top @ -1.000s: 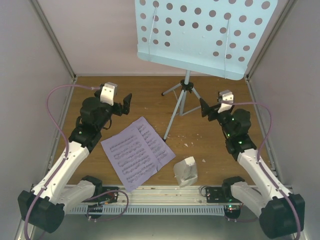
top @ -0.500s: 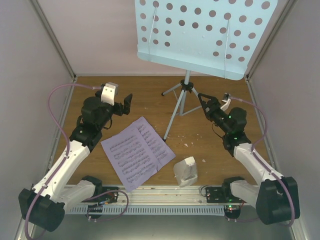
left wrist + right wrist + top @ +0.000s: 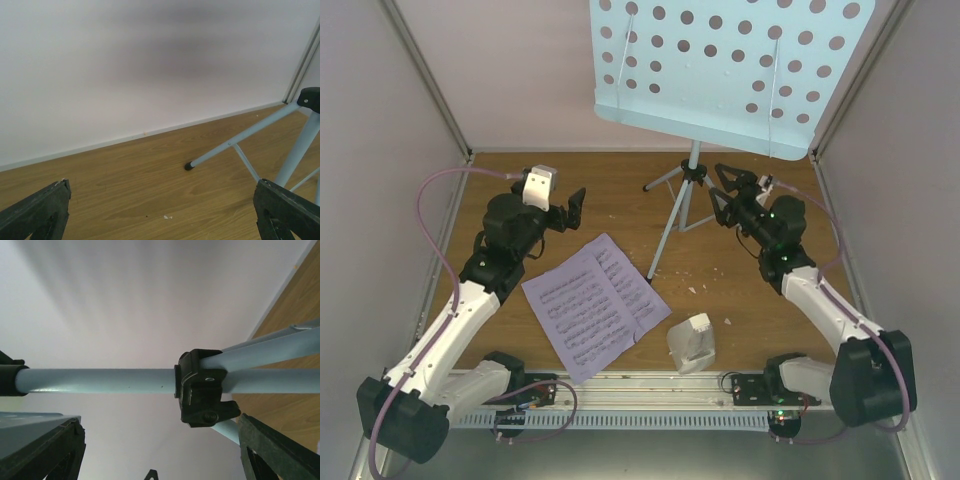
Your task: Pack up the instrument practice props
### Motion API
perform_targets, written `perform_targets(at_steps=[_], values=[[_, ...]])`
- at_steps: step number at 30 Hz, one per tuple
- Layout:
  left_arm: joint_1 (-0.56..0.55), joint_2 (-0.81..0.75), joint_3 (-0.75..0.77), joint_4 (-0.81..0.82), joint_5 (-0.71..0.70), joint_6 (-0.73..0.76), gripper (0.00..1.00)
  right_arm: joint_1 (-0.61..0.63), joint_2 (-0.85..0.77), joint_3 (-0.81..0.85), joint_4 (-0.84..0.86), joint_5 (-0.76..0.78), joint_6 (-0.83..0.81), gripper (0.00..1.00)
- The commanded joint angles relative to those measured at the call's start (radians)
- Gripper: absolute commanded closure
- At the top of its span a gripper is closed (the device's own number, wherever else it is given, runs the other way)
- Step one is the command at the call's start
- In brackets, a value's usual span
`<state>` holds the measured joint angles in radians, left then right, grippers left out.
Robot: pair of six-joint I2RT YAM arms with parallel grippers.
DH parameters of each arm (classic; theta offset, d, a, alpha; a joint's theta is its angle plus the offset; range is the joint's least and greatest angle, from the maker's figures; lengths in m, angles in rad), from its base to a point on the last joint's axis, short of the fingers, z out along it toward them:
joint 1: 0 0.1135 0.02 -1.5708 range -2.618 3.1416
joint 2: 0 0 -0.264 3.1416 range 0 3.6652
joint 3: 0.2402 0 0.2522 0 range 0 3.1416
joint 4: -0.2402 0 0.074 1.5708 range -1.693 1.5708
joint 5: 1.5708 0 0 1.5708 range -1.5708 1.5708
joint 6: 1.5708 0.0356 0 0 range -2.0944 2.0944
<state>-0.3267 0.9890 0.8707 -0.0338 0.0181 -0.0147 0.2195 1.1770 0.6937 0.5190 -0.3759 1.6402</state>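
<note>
From above, the music stand (image 3: pixel 720 70) rises at the back of the worktop (image 3: pixel 620 190), its punched tray tilted over its tripod legs. The sheet music (image 3: pixel 595 305) lies flat in front of the stand and to its left. The metronome (image 3: pixel 691 343) sits in front of the stand, nearer the arms. The left claw (image 3: pixel 570 208) hangs left of the stand, spread wide and empty. The right claw (image 3: pixel 723 190) is just right of the stand's pole, also spread.

In the left wrist view, the fingers are far apart over bare wood, with a leg of the stand (image 3: pixel 235 142) ahead and to the right.

In the right wrist view, the stand's pole (image 3: pixel 100 381) and black collar (image 3: pixel 202 387) cross just beyond the spread fingertips (image 3: pixel 70 432), with nothing gripped.
</note>
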Motion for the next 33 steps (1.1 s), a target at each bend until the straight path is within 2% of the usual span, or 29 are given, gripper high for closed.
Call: perform_targets(at_steps=[1,7,13,29,33], values=[[-0.009,-0.019,-0.009,0.049,-0.008,0.005,0.01,0.029,0.05,0.069,-0.038,-0.007,0.072,0.18],[-0.011,-0.022,-0.009,0.049,-0.008,0.005,0.01,0.054,0.086,0.077,-0.081,0.017,0.125,0.27],[-0.014,-0.027,-0.009,0.049,-0.009,0.007,0.01,0.065,0.111,0.085,-0.077,0.034,0.135,0.32],[-0.014,-0.028,-0.01,0.049,-0.009,0.009,0.01,0.072,0.159,0.091,-0.049,0.033,0.142,0.73],[-0.013,-0.028,-0.009,0.049,-0.01,0.009,0.01,0.072,0.163,0.088,-0.047,0.031,0.141,0.8]])
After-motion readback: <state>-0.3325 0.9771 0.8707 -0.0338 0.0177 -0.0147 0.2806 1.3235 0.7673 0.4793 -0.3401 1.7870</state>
